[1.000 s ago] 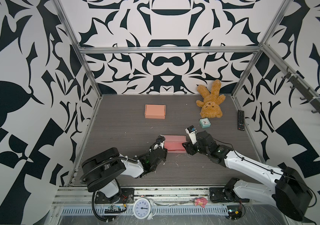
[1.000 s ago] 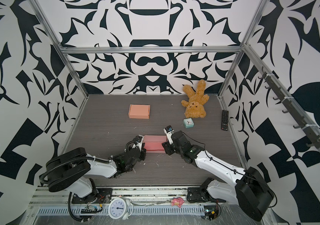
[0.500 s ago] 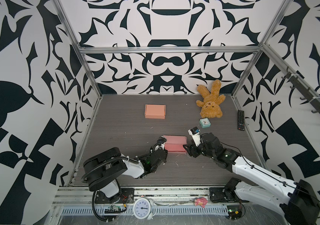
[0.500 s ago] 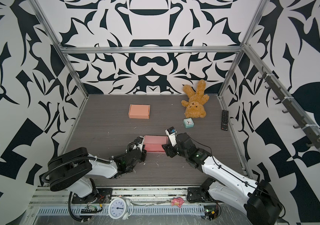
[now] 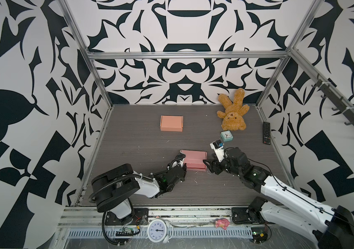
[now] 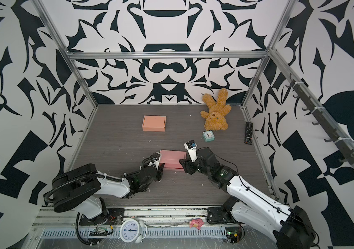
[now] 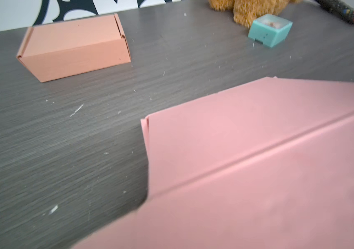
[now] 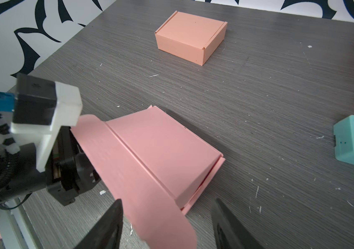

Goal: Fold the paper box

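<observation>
The pink paper box (image 5: 194, 159) (image 6: 173, 160) lies in the middle of the table. Its long lid flap (image 8: 141, 194) hangs loose over the near side. My left gripper (image 5: 183, 167) (image 6: 161, 167) is at the box's near left corner. The flap hides its fingers, and the left wrist view shows the pink box (image 7: 258, 161) up close. My right gripper (image 5: 206, 165) (image 8: 167, 228) stands open at the near right corner. The flap's rounded end lies between its dark fingers (image 8: 107, 226), touching neither.
A folded orange box (image 5: 171, 123) (image 7: 74, 47) sits at the back. A teddy bear (image 5: 232, 114), a teal clock (image 5: 226, 136) and a remote (image 5: 266, 135) are at the back right. A white alarm clock (image 5: 157, 230) and a pink toy (image 5: 221, 223) lie on the front rail.
My right arm has risen slightly beside the box. The left arm and the pink box stay about where they were.
</observation>
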Robot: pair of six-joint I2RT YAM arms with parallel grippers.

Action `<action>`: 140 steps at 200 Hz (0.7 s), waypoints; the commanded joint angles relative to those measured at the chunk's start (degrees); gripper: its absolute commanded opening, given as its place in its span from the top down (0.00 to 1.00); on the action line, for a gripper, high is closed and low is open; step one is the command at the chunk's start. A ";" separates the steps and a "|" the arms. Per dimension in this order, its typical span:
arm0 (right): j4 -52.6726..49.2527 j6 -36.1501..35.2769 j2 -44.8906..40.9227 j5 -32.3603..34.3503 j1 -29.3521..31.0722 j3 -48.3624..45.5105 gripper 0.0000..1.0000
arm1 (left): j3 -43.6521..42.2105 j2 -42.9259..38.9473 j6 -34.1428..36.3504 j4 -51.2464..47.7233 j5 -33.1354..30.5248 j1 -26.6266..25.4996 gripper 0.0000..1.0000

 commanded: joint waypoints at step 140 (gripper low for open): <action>-4.91 8.11 5.76 2.02 -0.67 8.79 0.31 | 11.91 -31.93 -0.94 -58.39 21.11 -0.41 0.00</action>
